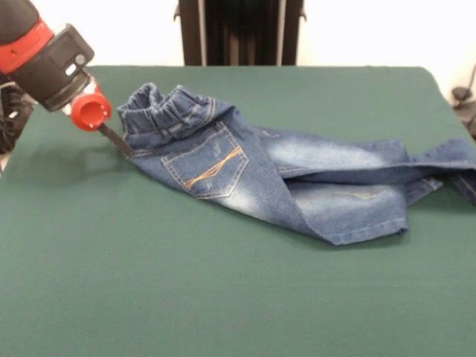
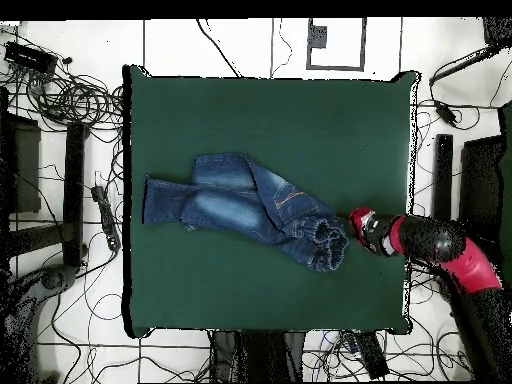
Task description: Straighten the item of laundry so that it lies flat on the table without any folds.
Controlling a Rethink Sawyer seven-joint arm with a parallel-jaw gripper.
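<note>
The blue denim jeans (image 1: 260, 175) lie on the dark green table (image 1: 223, 297), back pocket with orange stitching facing up. The elastic waistband is bunched and stands up at the left. The legs run right, crossed and folded over each other, and reach the picture's right edge. My gripper (image 1: 119, 141) comes in from the upper left, and its tip meets the jeans' side seam just below the waistband. In the overhead view the jeans (image 2: 250, 205) lie mid-table (image 2: 250, 110), with the gripper (image 2: 350, 228) at their waistband end on the right.
The black pedestal (image 1: 238, 30) stands behind the far table edge. Several cables (image 2: 70, 100) and dark equipment lie on the floor around the table. Green table surface stretches in front of the jeans (image 1: 186, 297).
</note>
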